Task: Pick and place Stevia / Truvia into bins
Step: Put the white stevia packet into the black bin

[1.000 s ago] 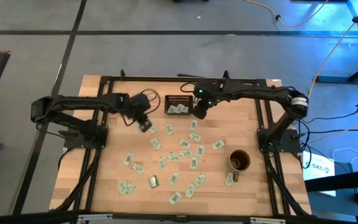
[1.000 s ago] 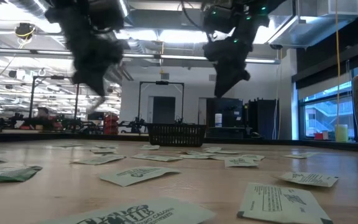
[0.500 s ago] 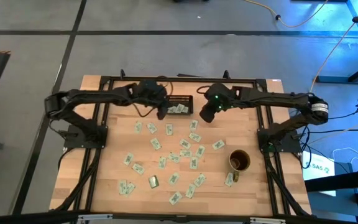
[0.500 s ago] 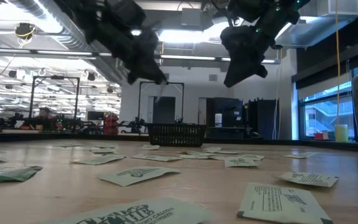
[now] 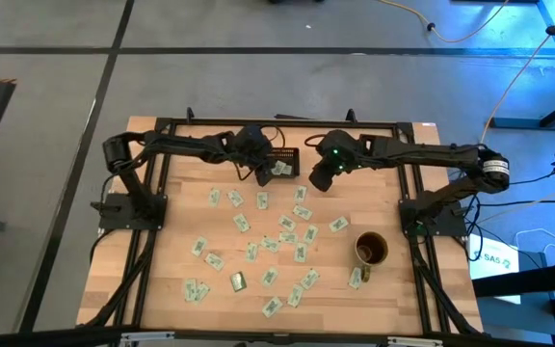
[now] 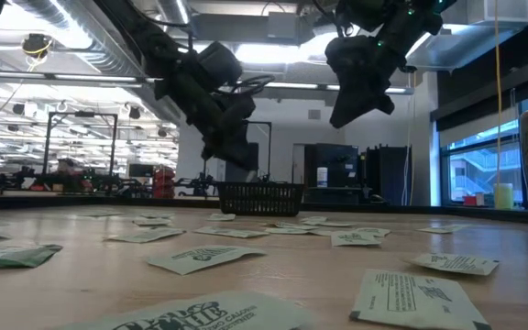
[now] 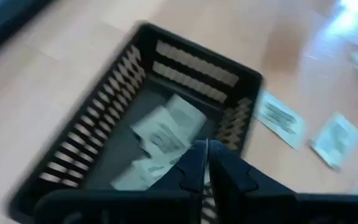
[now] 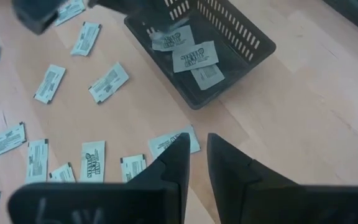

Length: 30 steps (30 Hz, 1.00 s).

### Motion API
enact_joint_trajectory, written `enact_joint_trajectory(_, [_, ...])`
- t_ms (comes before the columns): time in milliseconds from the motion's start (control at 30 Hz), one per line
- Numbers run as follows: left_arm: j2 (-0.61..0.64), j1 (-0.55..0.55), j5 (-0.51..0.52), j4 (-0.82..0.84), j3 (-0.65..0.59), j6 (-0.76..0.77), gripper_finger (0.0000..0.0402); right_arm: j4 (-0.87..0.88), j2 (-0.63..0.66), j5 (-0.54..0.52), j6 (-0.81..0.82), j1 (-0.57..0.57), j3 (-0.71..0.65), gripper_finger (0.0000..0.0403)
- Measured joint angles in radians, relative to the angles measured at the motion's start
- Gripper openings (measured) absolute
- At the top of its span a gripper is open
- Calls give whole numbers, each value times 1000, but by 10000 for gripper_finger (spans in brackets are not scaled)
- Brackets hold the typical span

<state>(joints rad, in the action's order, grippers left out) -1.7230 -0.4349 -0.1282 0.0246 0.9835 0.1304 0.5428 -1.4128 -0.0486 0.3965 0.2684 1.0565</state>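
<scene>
Left gripper [image 5: 261, 170] is held over the black tray [image 5: 291, 153] at the table's far edge; in the left wrist view the fingers are nearly together, and whether a packet is pinched between them cannot be told. Right gripper [image 5: 318, 179] hangs just beside the tray, above the table, fingers narrowly parted and nothing seen between them. A few Stevia packets [image 8: 194, 56] lie in the tray; many more loose packets [image 5: 287, 224] are scattered flat across the table. The packets are judged very light, thin and flexible, lying flush on the wood. A hold is best taken across a short edge or a raised corner.
</scene>
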Motion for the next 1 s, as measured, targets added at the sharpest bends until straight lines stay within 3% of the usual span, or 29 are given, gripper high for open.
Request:
enact_joint_trajectory(100, [2, -4, 43, 3, 0, -11, 30, 0, 0, 0, 14, -6, 0, 60])
enact_joint_trajectory(367, [34, -15, 33, 41, 27, -13, 47, -12, 0, 0, -6, -31, 0, 60])
enact_joint_trajectory(567, [123, -16, 23, 82, 28, -13, 42, -50, -8, -2, -9, -47, 0, 60])
enact_joint_trajectory(1000, [344, 2, -20, 108, 28, -12, 35, -82, -218, -2, -37, -82, -1, 60])
